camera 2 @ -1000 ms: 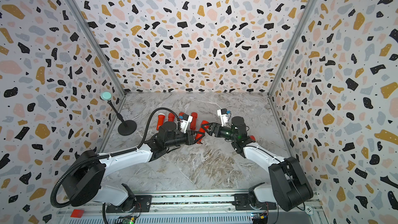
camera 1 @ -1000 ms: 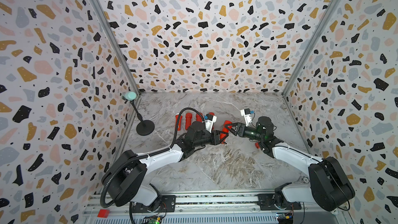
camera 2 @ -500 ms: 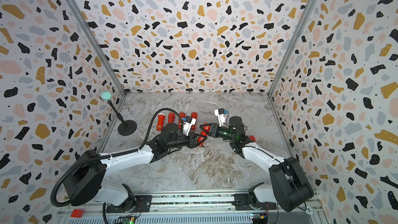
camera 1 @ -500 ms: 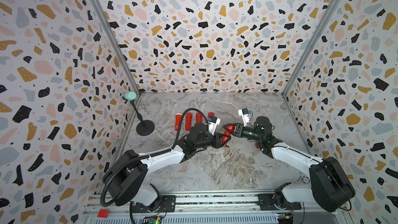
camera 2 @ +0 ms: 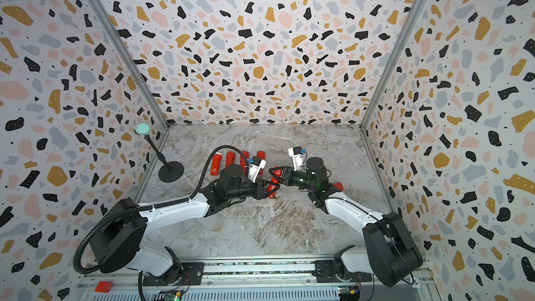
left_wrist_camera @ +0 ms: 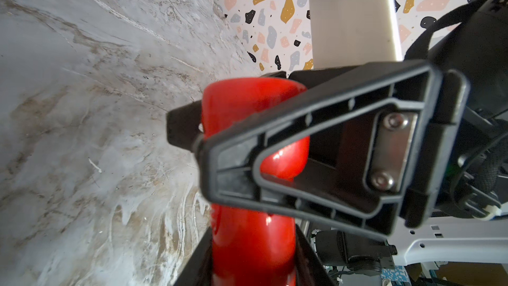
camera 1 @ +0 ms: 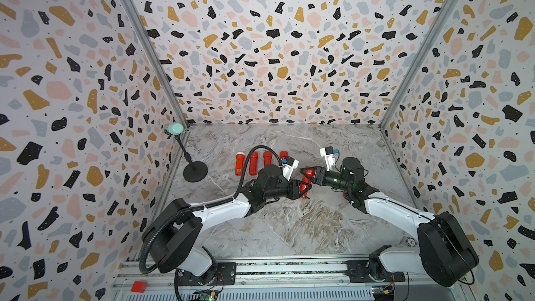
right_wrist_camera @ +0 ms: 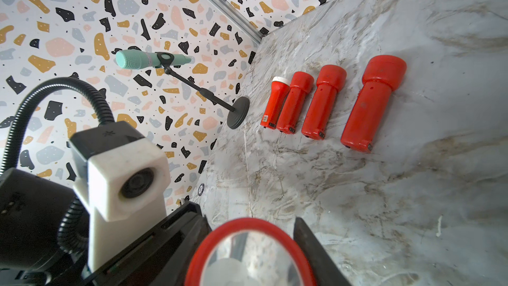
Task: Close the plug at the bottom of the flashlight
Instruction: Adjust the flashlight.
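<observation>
A red flashlight (camera 1: 305, 182) (camera 2: 274, 182) is held off the marble floor between both arms in the middle of the cell. My left gripper (camera 1: 303, 190) (camera 2: 271, 190) is shut on its body, which fills the left wrist view (left_wrist_camera: 253, 246) between the black fingers (left_wrist_camera: 192, 265). My right gripper (camera 1: 307, 172) (camera 2: 275, 172) is shut on the wide head end. In the right wrist view the red-rimmed lens (right_wrist_camera: 247, 257) sits between that gripper's fingers (right_wrist_camera: 306, 239). The right gripper's finger (left_wrist_camera: 302, 160) crosses the left wrist view. The plug at the bottom is hidden.
Several more red flashlights (camera 1: 254, 163) (right_wrist_camera: 324, 100) lie in a row at the back left. Another red piece (camera 2: 337, 185) shows beside the right arm. A teal microphone (camera 1: 174, 129) on a black stand (camera 1: 195, 171) is by the left wall.
My right gripper has moved left onto the flashlight's head and closed on it. The left gripper has kept its hold and turned the flashlight slightly.
</observation>
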